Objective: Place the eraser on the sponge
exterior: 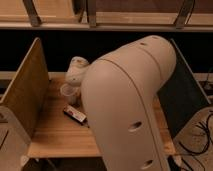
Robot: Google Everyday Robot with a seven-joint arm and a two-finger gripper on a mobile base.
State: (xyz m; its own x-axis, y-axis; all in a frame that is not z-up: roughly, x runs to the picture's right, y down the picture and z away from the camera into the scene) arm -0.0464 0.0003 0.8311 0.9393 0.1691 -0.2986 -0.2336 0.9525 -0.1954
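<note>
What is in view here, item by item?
table: 1, light wood, centre
side panel: 1, wood, upright on the table's left edge
dark panel: 1, near black, upright on the table's right edge
eraser: 1, likely this flat dark, red and white piece, lying on the table left of the arm
sponge: none visible; the arm may hide it
shelf: 1, pale, across the top behind the table
cables: a few, dark, on the floor at right
arm: 1, cream, fills centre and right, blocks much of the table
gripper: 1, pale, over the table's back left, just behind the eraser
</note>
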